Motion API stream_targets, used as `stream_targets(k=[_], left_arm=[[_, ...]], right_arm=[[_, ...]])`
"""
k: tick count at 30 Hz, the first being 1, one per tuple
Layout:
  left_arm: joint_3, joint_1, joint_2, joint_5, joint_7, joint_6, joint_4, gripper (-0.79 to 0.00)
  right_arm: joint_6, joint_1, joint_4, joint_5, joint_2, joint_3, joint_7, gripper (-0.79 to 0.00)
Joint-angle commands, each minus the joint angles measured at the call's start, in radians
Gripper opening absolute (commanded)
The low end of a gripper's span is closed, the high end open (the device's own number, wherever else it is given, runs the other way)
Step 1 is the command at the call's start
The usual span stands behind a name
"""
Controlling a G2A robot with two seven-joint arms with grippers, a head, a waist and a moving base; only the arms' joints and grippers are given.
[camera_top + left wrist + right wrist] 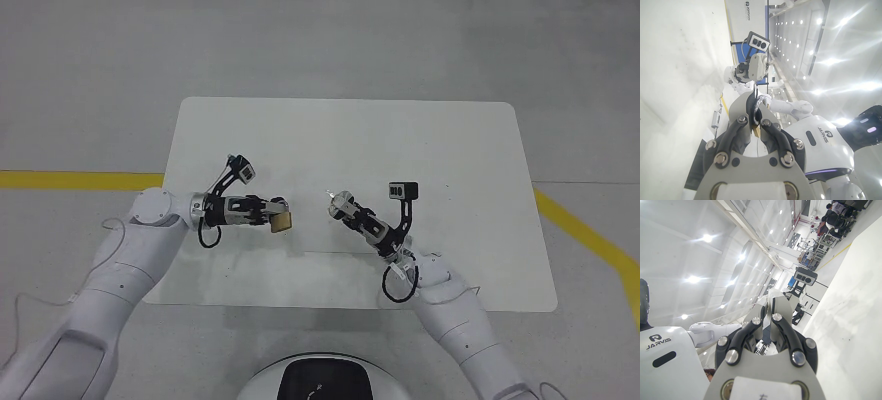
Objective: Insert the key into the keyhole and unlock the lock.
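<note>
A white table (450, 150) stands on a pale grey floor (100, 60) crossed by a yellow line (60, 180) that runs under it. Above the table's middle, the left gripper (275, 217) is pinched on the brass lock (285, 220). Its fingers (742, 108) leave most of the lock's body exposed. Just beside it, also over the table's middle, the right gripper (337, 204) clamps the key (769, 311). The key is seen edge-on, and its blade is hard to make out.

White arms (110, 285), black cables (208, 238), silver screws (720, 157), seemingly grey end effectors (755, 106).
</note>
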Motion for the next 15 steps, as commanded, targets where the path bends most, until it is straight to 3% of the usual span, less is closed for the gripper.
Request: stream_targets(k=[1,5,8,15], left_arm=[[0.002,0.038,-0.004,-0.016,0.065,0.020,-0.065,-0.785],[0.019,0.022,-0.017,-0.053,0.105,0.158,-0.042,-0.785],[0.031,0.009,-0.038,-0.149,0.131,0.200,-0.024,-0.785],[0.077,-0.057,-0.080,-0.142,0.227,0.199,0.065,-0.785]], right_arm=[[0.004,-0.001,-0.002,-0.002,0.000,0.000,-0.003,-0.785],[0.030,-0.021,-0.040,-0.052,0.001,0.001,-0.040,-0.785],[0.031,-0.038,-0.066,-0.108,0.000,0.003,-0.085,-0.785],[0.077,-0.080,-0.125,-0.184,0.001,0.021,-0.189,-0.785]])
